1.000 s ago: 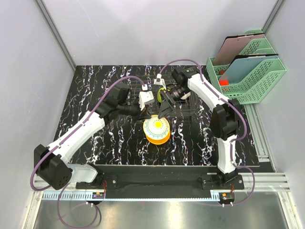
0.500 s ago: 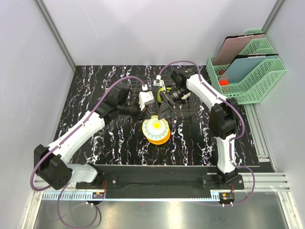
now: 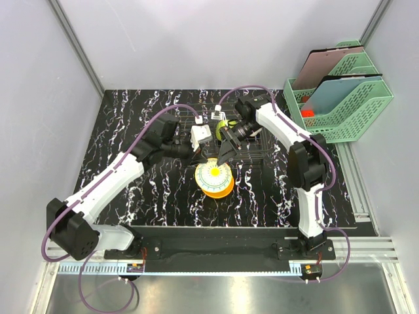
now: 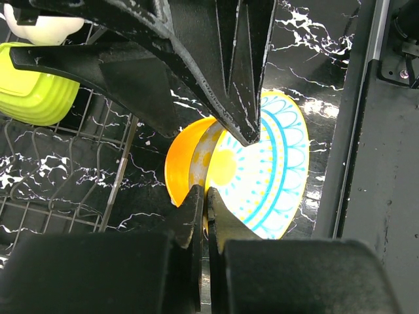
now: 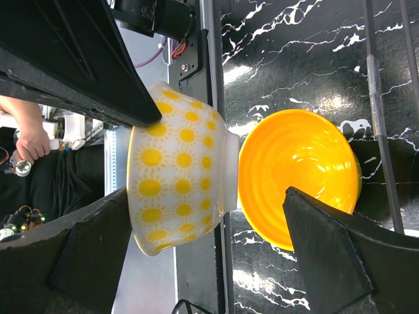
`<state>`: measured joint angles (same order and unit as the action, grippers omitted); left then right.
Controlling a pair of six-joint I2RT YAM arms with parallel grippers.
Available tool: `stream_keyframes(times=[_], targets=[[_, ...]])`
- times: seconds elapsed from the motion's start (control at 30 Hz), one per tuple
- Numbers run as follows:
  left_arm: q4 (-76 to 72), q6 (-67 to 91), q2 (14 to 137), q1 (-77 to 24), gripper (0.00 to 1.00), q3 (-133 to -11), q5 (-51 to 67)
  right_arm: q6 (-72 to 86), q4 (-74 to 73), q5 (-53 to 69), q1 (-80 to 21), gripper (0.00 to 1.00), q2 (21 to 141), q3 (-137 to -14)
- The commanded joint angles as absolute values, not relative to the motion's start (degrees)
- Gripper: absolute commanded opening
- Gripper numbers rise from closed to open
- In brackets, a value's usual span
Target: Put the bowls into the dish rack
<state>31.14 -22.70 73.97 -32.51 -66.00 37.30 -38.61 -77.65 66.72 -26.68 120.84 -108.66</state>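
**Patterned bowl pinched by left claw, right claw spread around it**

The left claw (image 4: 204,193) is shut tight on the rim of the patterned bowl (image 4: 262,170), which is held on edge above the table (image 3: 131,111), just in front of the rack (image 4: 59,190). The right claw (image 3: 226,150) is spread to its widest, with the same bowl lying between its fingers and nothing gripped. Whether those fingers touch the bowl's sun-dotted wall cannot be told. The orange bowl (image 5: 298,176) is seen directly behind the patterned one, and contact between the two is unclear. A lime bowl (image 4: 33,88) is seen in the rack, cut off by the frame edge. Only a sliver of a white bowl (image 4: 42,26) shows beside it. From above, much of the rack is hidden by both claws.
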Motion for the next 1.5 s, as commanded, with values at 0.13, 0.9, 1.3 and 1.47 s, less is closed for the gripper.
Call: stream_keyframes(times=[0.13, 0.9, 1.3, 1.47], targets=[[27.25, -22.24, 72.86, -32.70, 0.00, -69.61, 38.67, -38.06, -93.78, 68.55, -27.68, 1.00, 119.35, -109.16], [26.89, -23.47, 73.04, -32.70, 0.00, -68.12, 38.23, -38.58, -93.95, 68.55, -28.48, 1.00, 120.32, -109.34], [26.98, -24.61, 72.25, -32.70, 0.00, -67.50, 37.62, -38.67, -93.95, 69.69, -27.42, 0.99, 120.06, -108.19], [26.98, -24.87, 72.07, -32.70, 0.00, -66.97, 37.53, -38.94, -93.96, 70.05, -27.42, 0.75, 119.80, -107.67]])
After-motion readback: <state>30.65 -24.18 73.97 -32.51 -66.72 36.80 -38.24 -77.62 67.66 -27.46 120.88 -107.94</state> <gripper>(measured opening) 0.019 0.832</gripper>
